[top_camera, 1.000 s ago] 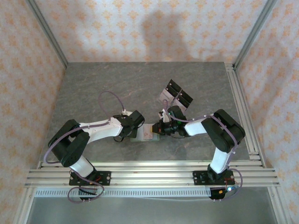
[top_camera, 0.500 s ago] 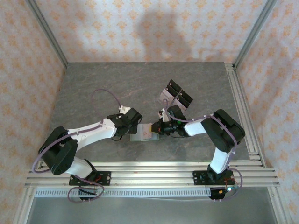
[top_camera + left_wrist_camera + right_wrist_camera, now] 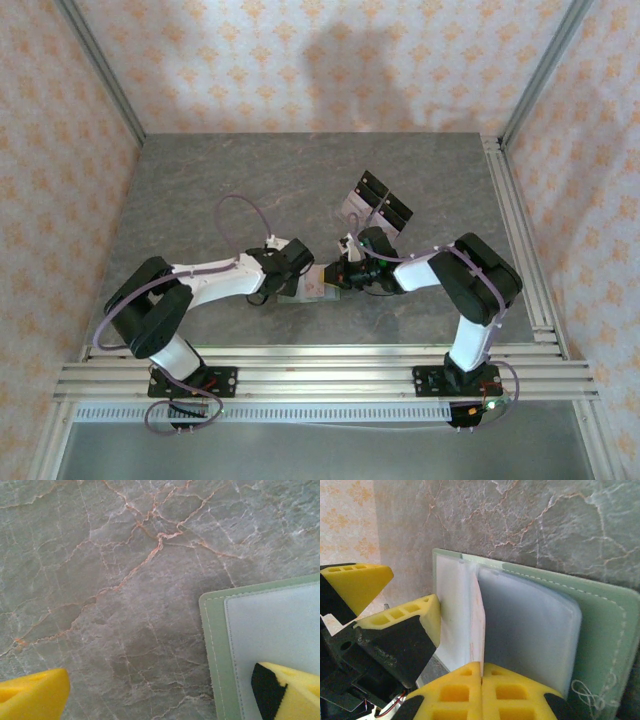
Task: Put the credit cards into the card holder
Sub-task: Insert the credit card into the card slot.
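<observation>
Card holder lies opened flat on the marbled desk, directly between the two hands, its sage-green stitched border framing a lighter grey lining. The right hand is closed, its two yellow fingertips pressed together on the near edge of a thin, pale credit card. From that hand the card runs straight ahead, seen nearly edge-on, and stands inside the holder between a grey pocket on one side and a white sheet on the other. How deep it sits in the pocket cannot be told.

The left hand is spread wide. One of its fingers rests over the corner of the holder's grey lining, and the other hangs above bare desk beside the holder. In the overhead view a clear stand with black panels sits just beyond the right hand, apart from the holder.
</observation>
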